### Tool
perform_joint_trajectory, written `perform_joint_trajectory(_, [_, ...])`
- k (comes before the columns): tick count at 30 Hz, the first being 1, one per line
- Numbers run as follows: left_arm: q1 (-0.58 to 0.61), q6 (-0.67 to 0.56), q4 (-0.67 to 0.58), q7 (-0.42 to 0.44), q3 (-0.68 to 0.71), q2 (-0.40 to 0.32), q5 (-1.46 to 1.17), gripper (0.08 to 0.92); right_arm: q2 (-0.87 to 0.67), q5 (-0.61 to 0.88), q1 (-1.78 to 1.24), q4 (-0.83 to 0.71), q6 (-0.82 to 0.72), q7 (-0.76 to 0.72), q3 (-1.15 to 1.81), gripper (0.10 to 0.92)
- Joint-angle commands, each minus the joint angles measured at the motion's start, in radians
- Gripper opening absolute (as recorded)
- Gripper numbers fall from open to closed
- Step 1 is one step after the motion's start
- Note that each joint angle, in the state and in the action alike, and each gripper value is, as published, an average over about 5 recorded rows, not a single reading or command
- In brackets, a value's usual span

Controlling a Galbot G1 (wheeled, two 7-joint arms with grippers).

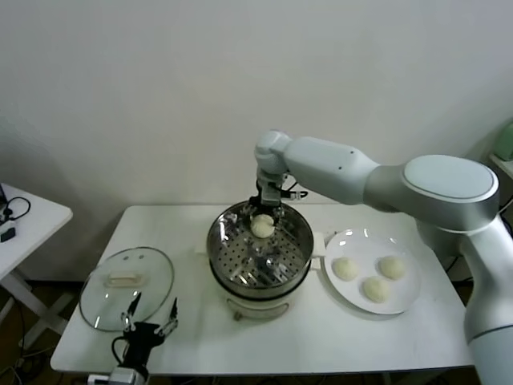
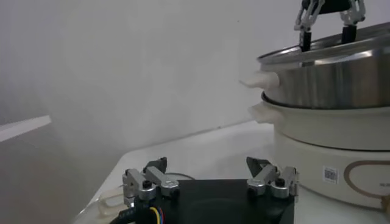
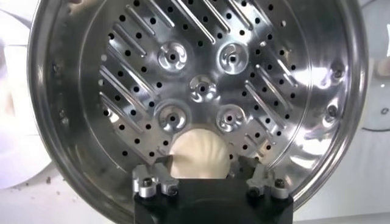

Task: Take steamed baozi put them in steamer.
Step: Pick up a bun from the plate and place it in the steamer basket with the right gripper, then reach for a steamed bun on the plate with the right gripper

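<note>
The steamer point(image 1: 298, 237) stands mid-table; its perforated tray fills the right wrist view point(image 3: 201, 67). One baozi point(image 1: 262, 226) lies on the tray at the far side, seen up close in the right wrist view point(image 3: 200, 155). My right gripper point(image 1: 269, 210) hangs just above it, open, fingers straddling the bun point(image 3: 201, 165) with a small gap on one side. Three more baozi point(image 1: 375, 289) sit on the white plate point(image 1: 353, 241) to the right. My left gripper point(image 1: 149, 319) is parked open and empty at the table's front left point(image 2: 206, 167).
A glass lid point(image 1: 127, 289) lies flat on the table at the left, just behind my left gripper. The steamer's steel wall and white base point(image 2: 329, 122) rise close to the left gripper. A small white side table point(image 1: 24, 216) stands at far left.
</note>
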Motion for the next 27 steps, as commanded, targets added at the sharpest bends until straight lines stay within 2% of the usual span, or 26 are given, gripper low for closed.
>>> perform_joint_trajectory(1, [-0.001,0.003,-0.003,0.001,0.002,-0.003,0.002,0.823,-0.027,0.099,0.041,0.034,-0.001,-0.005,-0.005,0.818])
perform_joint_trajectory(4, [-0.001,0.005,-0.01,0.002,0.004,-0.004,0.004,0.823,-0.081,0.231,0.136,0.1,-0.064,-0.026,-0.064,0.822])
perform_joint_trajectory(6, [0.0,0.006,-0.014,0.003,0.004,-0.006,0.005,0.823,-0.126,0.373,0.219,0.152,-0.142,-0.044,-0.144,0.823])
perform_joint_trajectory(9, [0.003,0.005,-0.017,0.003,0.005,-0.007,0.006,0.823,-0.217,0.621,0.335,0.232,-0.344,-0.049,-0.289,0.823])
perform_joint_trajectory(11, [0.005,0.004,-0.018,0.003,0.006,-0.008,0.007,0.823,-0.282,0.718,0.387,0.271,-0.491,-0.035,-0.356,0.823])
perform_joint_trajectory(16, [0.007,0.002,-0.021,0.003,0.005,-0.007,0.003,0.823,-0.441,0.754,0.428,0.303,-0.724,-0.014,-0.452,0.823])
perform_joint_trajectory(20, [0.006,0.001,-0.015,0.002,0.008,-0.008,0.002,0.823,-0.535,0.764,0.378,0.31,-0.795,-0.015,-0.472,0.823])
perform_joint_trajectory(27, [0.006,0.004,-0.009,0.004,0.01,-0.01,0.008,0.823,-0.636,0.803,0.193,0.362,-0.898,0.028,-0.335,0.823])
